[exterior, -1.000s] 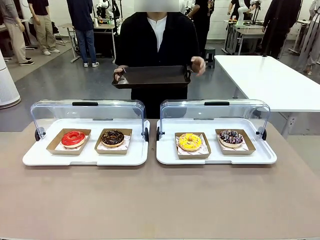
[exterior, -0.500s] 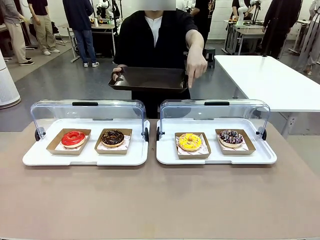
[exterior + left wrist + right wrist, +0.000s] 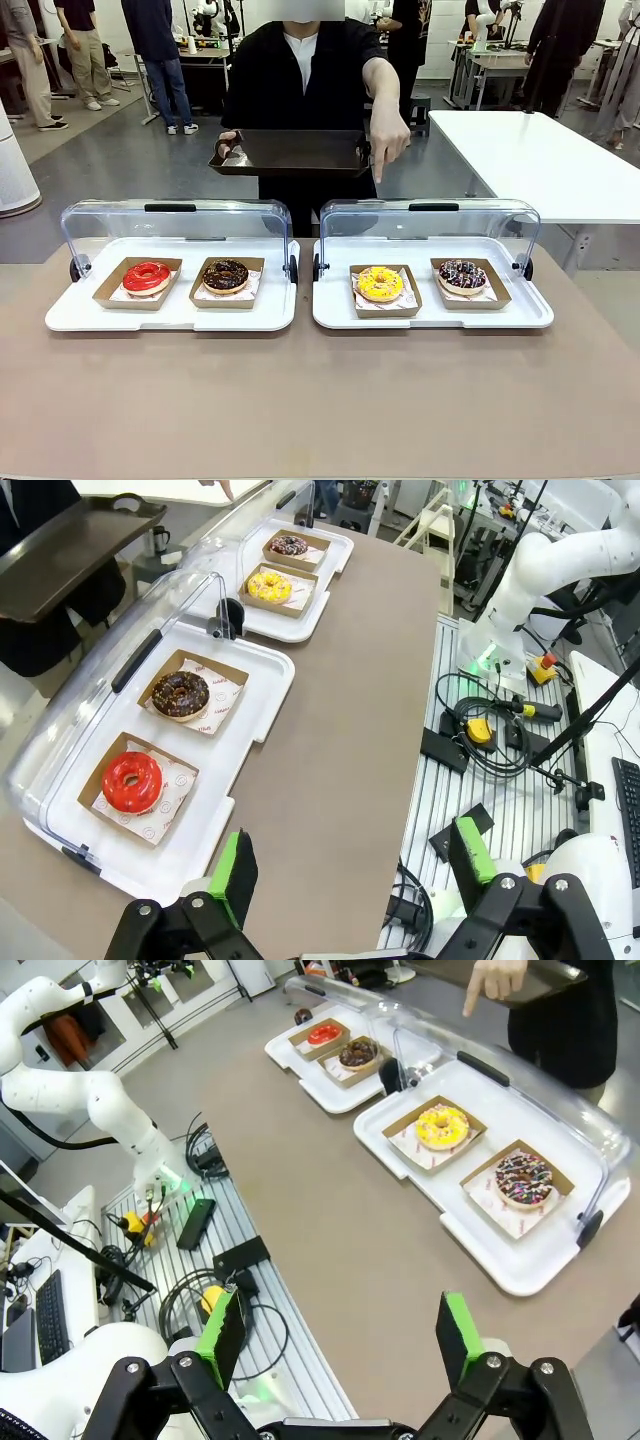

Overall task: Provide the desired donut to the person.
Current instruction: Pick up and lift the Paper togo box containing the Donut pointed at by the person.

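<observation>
Pointing now, the person's hand (image 3: 388, 140) has left the dark serving tray (image 3: 290, 152) and aims a finger down over the right-hand white tray (image 3: 430, 318). It seems to single out the yellow donut (image 3: 380, 283) at that tray's left end, near the bench's far edge. That likely settles the choice. Left gripper (image 3: 352, 862) and right gripper (image 3: 340, 1335) hang wide open and empty, well back from both trays.

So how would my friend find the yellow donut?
On the table, find the right white tray in the front view. The yellow donut lies in its left cardboard box. It's the only yellow one; the sprinkled donut beside it is dark.
</observation>
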Available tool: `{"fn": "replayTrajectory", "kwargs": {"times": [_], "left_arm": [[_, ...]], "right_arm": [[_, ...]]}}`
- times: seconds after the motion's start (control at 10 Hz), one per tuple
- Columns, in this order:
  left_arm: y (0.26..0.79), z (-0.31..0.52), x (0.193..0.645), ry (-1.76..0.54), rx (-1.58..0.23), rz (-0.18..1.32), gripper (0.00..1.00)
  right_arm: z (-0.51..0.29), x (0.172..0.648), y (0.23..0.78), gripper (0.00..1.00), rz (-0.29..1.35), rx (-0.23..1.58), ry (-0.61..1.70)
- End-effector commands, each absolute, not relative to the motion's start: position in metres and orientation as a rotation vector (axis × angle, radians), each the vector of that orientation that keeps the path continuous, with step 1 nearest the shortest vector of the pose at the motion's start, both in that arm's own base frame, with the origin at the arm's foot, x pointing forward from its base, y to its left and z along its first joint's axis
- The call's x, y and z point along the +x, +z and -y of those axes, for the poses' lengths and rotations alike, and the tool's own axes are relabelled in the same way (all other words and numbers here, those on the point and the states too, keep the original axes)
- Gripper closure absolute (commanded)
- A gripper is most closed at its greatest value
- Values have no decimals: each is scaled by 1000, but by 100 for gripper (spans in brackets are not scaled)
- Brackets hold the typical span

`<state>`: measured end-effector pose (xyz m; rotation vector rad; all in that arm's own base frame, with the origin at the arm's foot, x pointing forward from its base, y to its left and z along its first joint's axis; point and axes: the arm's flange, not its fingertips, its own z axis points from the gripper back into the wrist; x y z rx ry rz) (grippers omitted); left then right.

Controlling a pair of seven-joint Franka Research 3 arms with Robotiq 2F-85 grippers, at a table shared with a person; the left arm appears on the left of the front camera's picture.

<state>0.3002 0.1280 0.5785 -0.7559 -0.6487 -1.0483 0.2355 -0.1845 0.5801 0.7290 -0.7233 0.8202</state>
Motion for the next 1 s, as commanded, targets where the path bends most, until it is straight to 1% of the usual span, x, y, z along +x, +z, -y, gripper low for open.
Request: {"fn": "replayTrajectory", "kwargs": {"times": [0.0,0.9], "left_arm": [[580,-128,299,-1060,-762,661,0],[580,-128,299,-1060,-762,661,0]], "right_arm": [[185,238,582,0,744,743,829],[185,238,582,0,744,743,829]]}}
